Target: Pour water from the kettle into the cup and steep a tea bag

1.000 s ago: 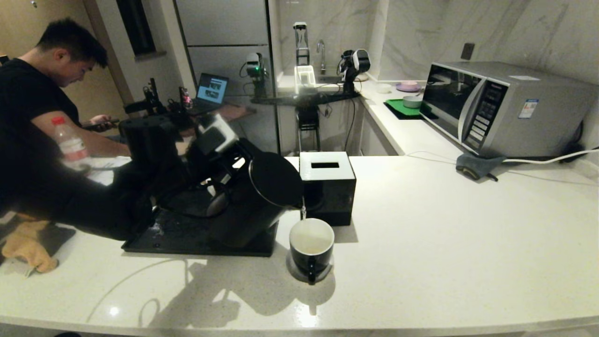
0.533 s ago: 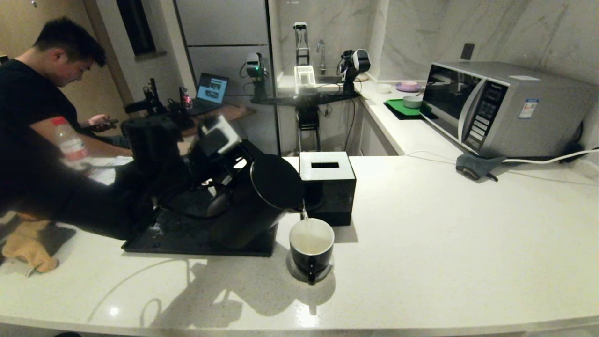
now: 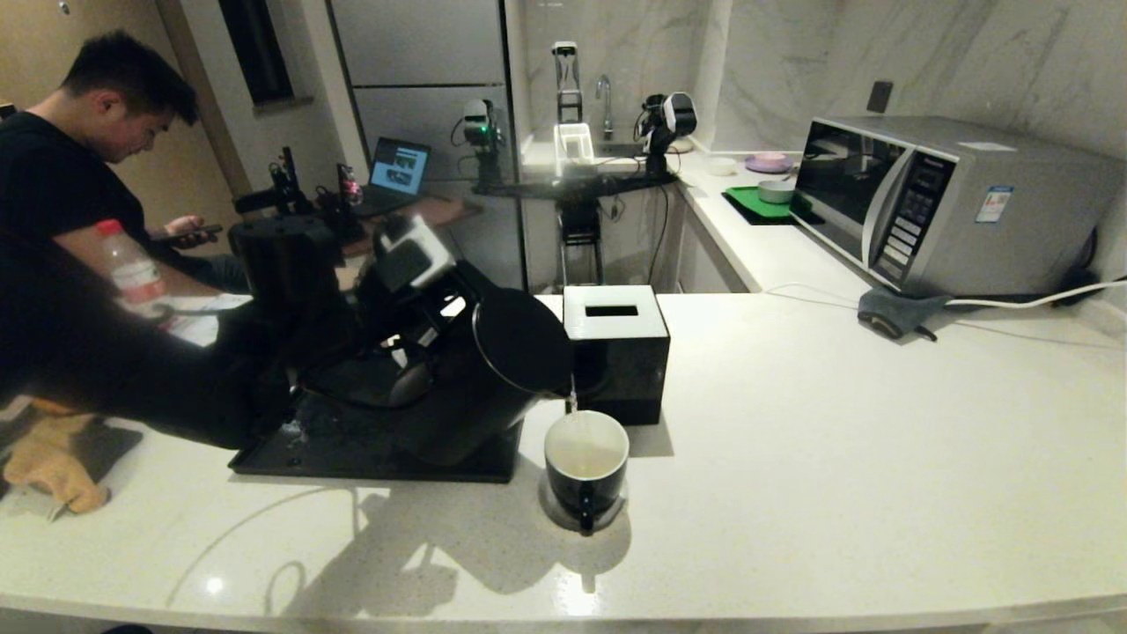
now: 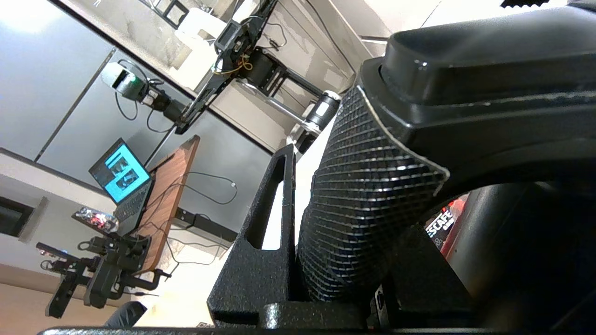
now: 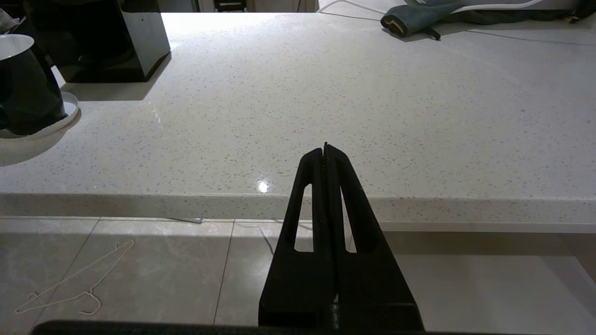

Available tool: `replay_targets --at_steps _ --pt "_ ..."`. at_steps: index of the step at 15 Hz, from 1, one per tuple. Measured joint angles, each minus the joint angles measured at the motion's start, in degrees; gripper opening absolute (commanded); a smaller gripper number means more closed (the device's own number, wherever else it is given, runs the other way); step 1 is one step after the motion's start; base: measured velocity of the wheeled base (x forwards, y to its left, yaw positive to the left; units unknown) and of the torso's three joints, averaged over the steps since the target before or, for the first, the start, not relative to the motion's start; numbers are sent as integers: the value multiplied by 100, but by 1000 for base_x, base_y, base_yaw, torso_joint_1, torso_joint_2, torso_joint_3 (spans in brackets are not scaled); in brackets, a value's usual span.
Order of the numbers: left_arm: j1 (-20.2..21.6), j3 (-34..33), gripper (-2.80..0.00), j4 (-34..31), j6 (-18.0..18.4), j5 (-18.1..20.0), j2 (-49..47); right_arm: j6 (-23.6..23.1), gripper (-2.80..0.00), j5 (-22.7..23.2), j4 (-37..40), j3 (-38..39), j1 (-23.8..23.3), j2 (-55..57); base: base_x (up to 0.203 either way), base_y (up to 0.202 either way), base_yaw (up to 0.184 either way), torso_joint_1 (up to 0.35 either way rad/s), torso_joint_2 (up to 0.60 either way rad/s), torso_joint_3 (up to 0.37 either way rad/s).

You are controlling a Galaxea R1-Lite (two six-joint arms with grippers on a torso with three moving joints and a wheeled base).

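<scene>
My left gripper (image 3: pixel 412 328) is shut on the loop handle of the black kettle (image 3: pixel 493 379). The kettle is tilted, its spout over the black cup (image 3: pixel 585 467). A thin stream of water (image 3: pixel 570 403) falls from the spout into the cup's white interior, where pale water (image 3: pixel 587 460) lies. In the left wrist view the ribbed kettle handle (image 4: pixel 368 195) fills the left gripper (image 4: pixel 335 186). The right gripper (image 5: pixel 325 149) is shut on nothing, low in front of the counter edge, with the cup (image 5: pixel 25 88) far off to its side. The tea bag is out of view.
A black tissue box (image 3: pixel 616 352) stands just behind the cup. A black tray (image 3: pixel 352 453) lies under the kettle. A red packet (image 4: pixel 447 223) shows behind the handle. A microwave (image 3: pixel 942 202) and grey cloth (image 3: pixel 894 313) are at the right. A person (image 3: pixel 79 176) sits at the left.
The kettle is still tipped toward the cup and water keeps running in. The right gripper's earlier position is not shown.
</scene>
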State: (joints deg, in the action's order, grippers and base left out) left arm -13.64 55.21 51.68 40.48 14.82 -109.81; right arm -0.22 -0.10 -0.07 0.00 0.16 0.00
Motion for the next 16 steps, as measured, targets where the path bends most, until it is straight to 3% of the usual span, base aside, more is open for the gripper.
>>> replay_targets --at_steps 16 --pt "-16 -6 -280 76 -140 -50 39 -2 -280 0 0 0 0 0 0 0 0 0 0 0"
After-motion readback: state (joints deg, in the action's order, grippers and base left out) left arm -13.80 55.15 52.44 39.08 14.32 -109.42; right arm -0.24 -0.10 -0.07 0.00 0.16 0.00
